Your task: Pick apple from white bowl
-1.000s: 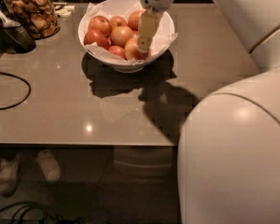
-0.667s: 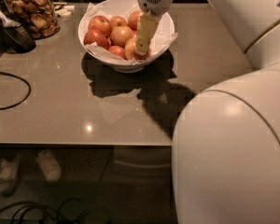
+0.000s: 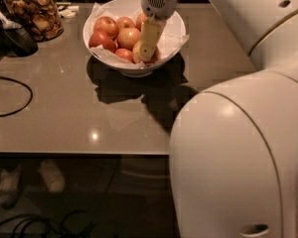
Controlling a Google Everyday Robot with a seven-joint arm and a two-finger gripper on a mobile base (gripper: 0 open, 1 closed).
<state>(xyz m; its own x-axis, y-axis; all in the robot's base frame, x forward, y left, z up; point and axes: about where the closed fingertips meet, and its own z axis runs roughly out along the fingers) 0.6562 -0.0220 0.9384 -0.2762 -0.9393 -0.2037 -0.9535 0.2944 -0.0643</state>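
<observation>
The white bowl [image 3: 174, 26] stands at the back of the table, lined with crinkled white paper and holding several apples. My gripper [image 3: 146, 58] reaches down from above toward the bowl's right half. Its tip is just above the fruit, over the apple [image 3: 135, 52], which shows a pale yellow-orange side and is partly hidden behind the gripper. Another large pale apple [image 3: 128, 36] lies just left of it, and deeper red ones [image 3: 101, 38] lie further left.
A glass jar of brown snacks [image 3: 35, 14] stands at the back left beside a dark scoop [image 3: 17, 38]. A black cable [image 3: 12, 95] loops along the table's left. The table's front edge [image 3: 79, 154] runs across the view. My arm's large white body [image 3: 238, 148] fills the right.
The gripper has sunk slightly lower and a little leftward over the bowl. The apples and bowl have not moved.
</observation>
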